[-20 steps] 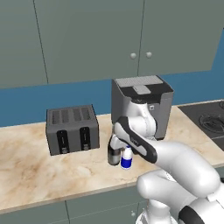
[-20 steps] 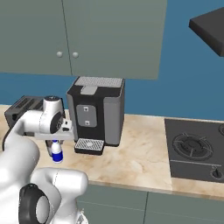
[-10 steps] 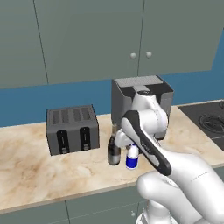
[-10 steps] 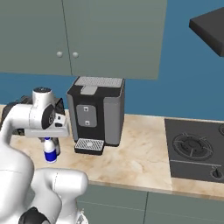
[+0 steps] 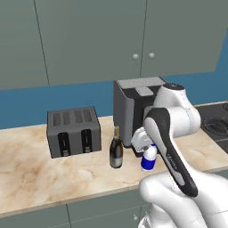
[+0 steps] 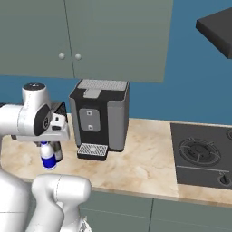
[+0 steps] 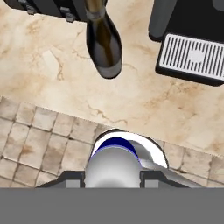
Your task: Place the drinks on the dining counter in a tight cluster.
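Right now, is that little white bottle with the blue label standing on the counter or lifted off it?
Lifted. The white bottle hangs upright in the tool, its base clear of the marble worktop, beside the standing dark bottle.

I see a beige veined marble worktop (image 5: pixel 40 178) along a blue wall. On it stand a grey toaster (image 5: pixel 74 131) to my left, a dark bottle (image 5: pixel 116 149) upright just right of it, and a black coffee machine (image 5: pixel 133 111) behind. A black hob (image 6: pixel 204 156) sits set into the worktop's right end.
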